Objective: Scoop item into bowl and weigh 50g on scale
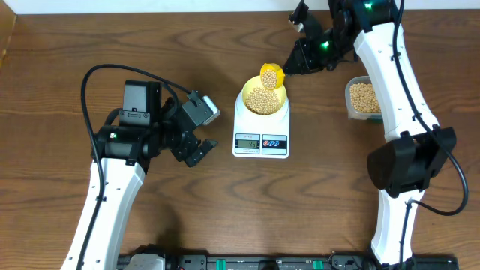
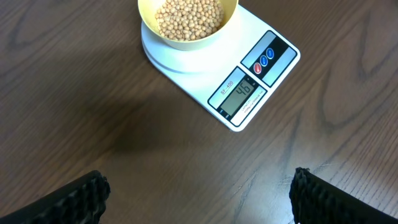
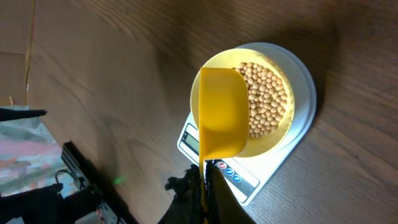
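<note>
Clamping scoop [image 3: 221, 118] over bowl [image 3: 268, 147], right end effector [image 3: 205, 186] half-hidden, left end effector [image 2: 199, 190] apart

table [image 2: 93, 93]: matt grained wood | scale [image 2: 193, 87]: smooth plastic, slight sheen | bowl [image 2: 186, 46], scoop [image 3: 221, 112]: smooth plastic | beans [image 2: 189, 15]: matt

Both arms have smooth white links joined by bulky black housings. On the left arm [image 1: 112, 187] a thin black cable [image 1: 112, 67] loops wide, and a pale grey camera block [image 1: 201, 109] sits at the wrist. The left end effector [image 2: 199, 196] has black fingers [image 2: 74, 199] with ribbed pads. The right arm [image 1: 401, 82] carries small green lights [image 1: 324, 46] on its far black joints, and a shorter cable [image 1: 463, 187] curves beside its near housing.
</note>
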Robot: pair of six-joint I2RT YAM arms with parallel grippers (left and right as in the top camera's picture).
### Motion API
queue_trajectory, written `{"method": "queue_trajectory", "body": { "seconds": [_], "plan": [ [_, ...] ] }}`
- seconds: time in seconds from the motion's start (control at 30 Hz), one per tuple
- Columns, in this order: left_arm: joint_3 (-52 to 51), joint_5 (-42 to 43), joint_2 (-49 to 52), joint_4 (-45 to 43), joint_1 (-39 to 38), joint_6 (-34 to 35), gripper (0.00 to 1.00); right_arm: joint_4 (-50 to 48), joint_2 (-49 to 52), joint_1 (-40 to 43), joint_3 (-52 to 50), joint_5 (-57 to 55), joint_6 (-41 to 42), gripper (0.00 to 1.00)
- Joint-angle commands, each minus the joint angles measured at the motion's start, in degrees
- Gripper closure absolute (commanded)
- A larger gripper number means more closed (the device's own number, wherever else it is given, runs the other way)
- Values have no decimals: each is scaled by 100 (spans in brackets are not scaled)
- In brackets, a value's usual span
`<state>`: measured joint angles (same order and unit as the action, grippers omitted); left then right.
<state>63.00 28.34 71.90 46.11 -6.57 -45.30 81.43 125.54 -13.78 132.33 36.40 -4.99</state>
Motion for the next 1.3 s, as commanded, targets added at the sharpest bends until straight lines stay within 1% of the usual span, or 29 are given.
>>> {"method": "queue_trajectory", "body": {
  "seconds": [0.0, 0.37, 0.77, 1.27],
  "plan": [
    [-13, 9, -4, 17, 17, -76, 5, 26, -48, 26, 146, 170, -133, 99],
    [-13, 9, -4, 17, 17, -76, 5, 26, -48, -37, 146, 103, -498, 99],
    [-13, 11, -4, 17, 17, -76, 5, 24, -48, -186, 146, -350, -780, 99],
    [-13, 11, -4, 17, 17, -76, 5, -2, -50, -197, 146, -516, -879, 99]
  ]
}}
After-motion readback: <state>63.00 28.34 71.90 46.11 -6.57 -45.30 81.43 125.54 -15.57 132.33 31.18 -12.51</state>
